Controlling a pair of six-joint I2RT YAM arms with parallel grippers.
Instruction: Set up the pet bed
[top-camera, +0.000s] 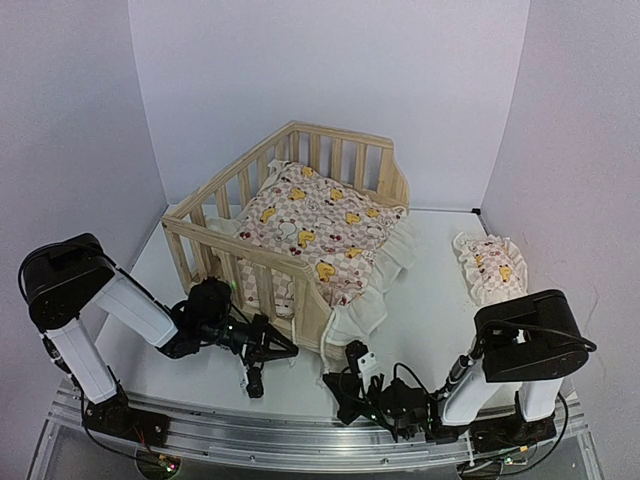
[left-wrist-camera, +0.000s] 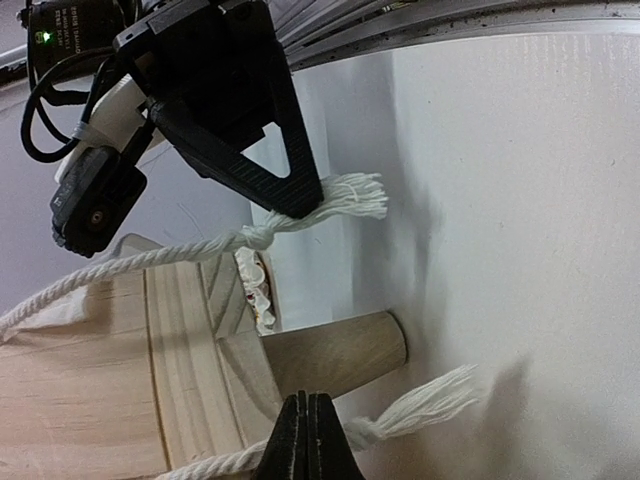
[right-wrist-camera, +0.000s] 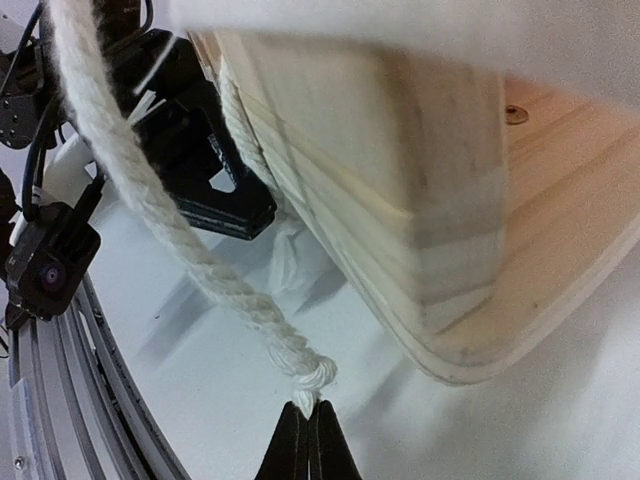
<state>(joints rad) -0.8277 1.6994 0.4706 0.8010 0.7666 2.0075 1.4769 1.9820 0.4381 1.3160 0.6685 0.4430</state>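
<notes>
The pet bed (top-camera: 236, 248), a light-wood frame with slatted railings, stands mid-table. My left gripper (top-camera: 290, 352) is low at its near front corner. In the left wrist view it (left-wrist-camera: 307, 440) is shut on a white rope (left-wrist-camera: 420, 408), just behind the knot and frayed end, beside a round wooden leg (left-wrist-camera: 335, 350). My right gripper (top-camera: 332, 383) is close by. In the right wrist view it (right-wrist-camera: 307, 428) is shut on the frayed tip of a second rope (right-wrist-camera: 300, 365), below the bed's wooden corner (right-wrist-camera: 450, 250). It also shows in the left wrist view (left-wrist-camera: 312, 205).
A pink-checkered duck cushion (top-camera: 320, 225) lies inside the frame, and its white frill hangs out over the open front right. A small matching pillow (top-camera: 490, 262) lies on the table at the right. White walls close in on three sides.
</notes>
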